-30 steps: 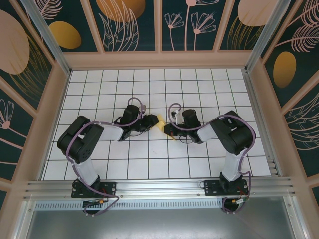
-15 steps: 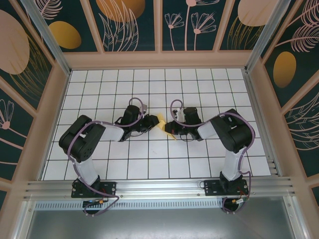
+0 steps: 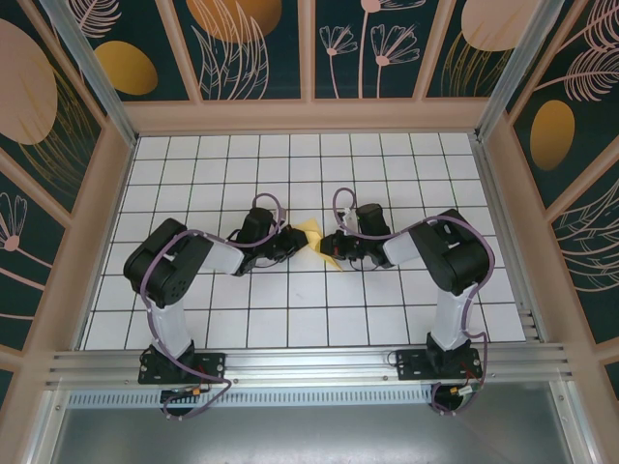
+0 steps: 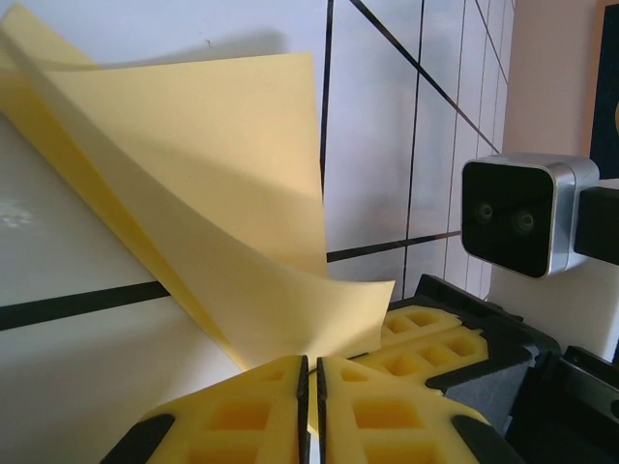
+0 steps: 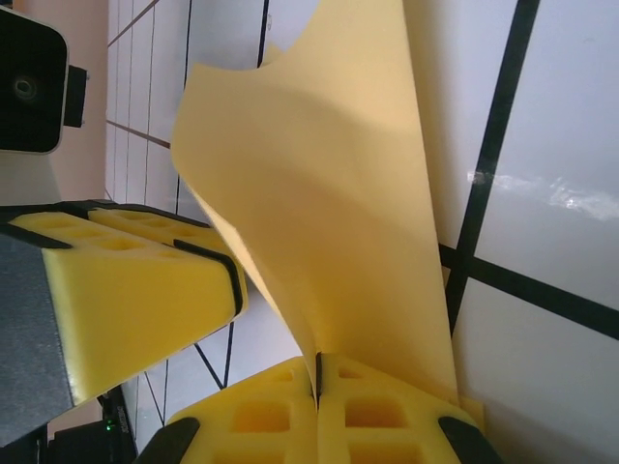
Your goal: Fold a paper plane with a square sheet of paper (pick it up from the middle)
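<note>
Paper [image 3: 310, 234]: thin, light and limp, judging by how it curls. It would crease or tear easily, so take it at the edges with flat pads. It is held mid-table between the arms. The left gripper [image 4: 309, 372] is still closing and the right gripper [image 5: 317, 372] is clamped on an edge. The free layers bow up toward the far wall. The long axis cannot be told.

White black-gridded table [image 3: 193, 164]

top: high behind, looking down | wrists: close, face-to-face, sharing sheet [image 4: 193, 184]
</note>
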Available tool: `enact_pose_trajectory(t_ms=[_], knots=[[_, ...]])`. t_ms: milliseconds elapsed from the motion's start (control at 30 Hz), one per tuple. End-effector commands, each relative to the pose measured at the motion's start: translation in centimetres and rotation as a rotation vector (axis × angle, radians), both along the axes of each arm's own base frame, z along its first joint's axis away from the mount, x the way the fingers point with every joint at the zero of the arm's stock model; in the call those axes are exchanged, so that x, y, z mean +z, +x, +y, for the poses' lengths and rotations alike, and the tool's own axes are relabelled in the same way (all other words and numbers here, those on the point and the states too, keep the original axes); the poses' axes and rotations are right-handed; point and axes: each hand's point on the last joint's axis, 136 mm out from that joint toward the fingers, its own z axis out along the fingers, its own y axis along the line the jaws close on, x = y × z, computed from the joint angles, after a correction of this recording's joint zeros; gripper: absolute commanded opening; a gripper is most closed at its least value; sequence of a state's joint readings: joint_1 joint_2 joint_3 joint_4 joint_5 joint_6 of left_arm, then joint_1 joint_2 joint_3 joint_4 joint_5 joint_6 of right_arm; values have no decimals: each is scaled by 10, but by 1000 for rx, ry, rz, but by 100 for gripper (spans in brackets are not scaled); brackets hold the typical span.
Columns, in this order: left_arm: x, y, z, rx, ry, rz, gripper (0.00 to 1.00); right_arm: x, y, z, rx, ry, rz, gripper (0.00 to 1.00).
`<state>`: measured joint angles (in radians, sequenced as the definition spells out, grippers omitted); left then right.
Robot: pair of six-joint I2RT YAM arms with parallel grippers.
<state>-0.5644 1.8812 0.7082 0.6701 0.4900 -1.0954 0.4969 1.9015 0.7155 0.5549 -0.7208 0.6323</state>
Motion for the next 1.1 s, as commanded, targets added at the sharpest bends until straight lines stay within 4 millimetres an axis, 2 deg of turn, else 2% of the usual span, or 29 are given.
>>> enact_pose_trajectory(t_ms=[0,500,867,1067], knots=[[6,8,-9,-25,-10,-58,13,-25,-5,-10,-24,-57,98,0],[-18,14,-9,-22,50,-26,7,-26,-4,-9,-11,-65,117,0],[-39,11,1,5,118,28,6,7,-5,-1,63,-28,77,15],[-44,10,2,9,132,43,5,17,-8,-2,77,-33,73,20]])
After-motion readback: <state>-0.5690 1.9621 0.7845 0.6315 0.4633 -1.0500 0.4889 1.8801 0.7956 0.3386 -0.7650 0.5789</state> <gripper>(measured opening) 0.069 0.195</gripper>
